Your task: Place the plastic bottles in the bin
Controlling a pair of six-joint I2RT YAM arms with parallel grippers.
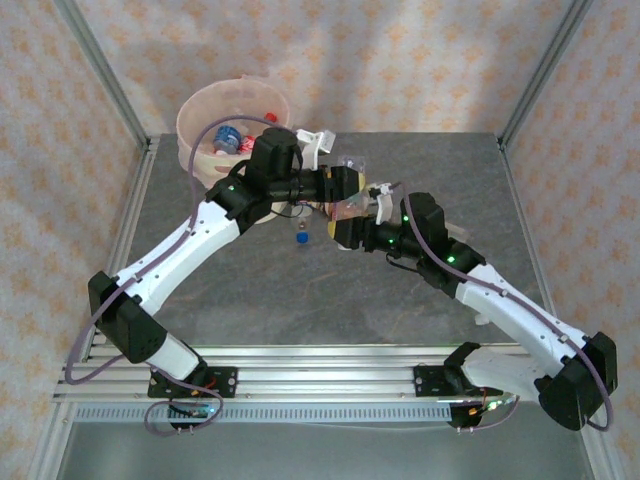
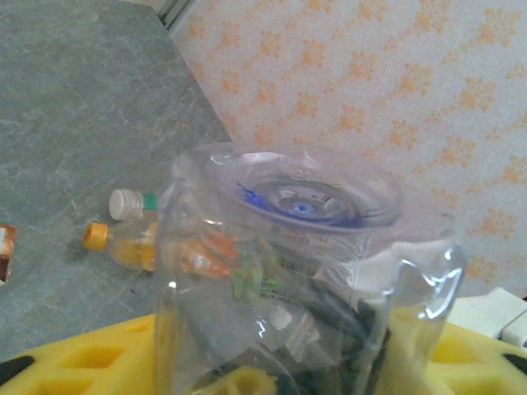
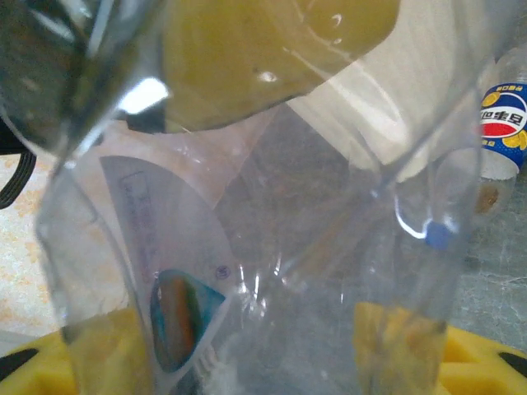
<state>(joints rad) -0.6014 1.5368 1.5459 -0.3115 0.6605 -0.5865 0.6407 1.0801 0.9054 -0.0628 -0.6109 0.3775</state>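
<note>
Right tool (image 1: 348, 230): clamped on clear bottle (image 3: 263, 247) over the bench (image 1: 400, 290)
Left tool (image 1: 352, 186): around same bottle, grip cannot tell
Left wrist view: orange-capped amber bottle (image 2: 123, 243) lying
Right wrist view: Pepsi bottle (image 3: 504, 123)
Top view: bin (image 1: 190, 115) far-left, bottles (image 1: 228, 138) inside

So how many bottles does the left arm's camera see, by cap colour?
White-cap bottle: 1
Orange-cap bottle: 1
Clear bottle up close, cap not seen: 1
Total: 3 bottles
Cut-off thing at the left edge: can't tell what it is.
</note>
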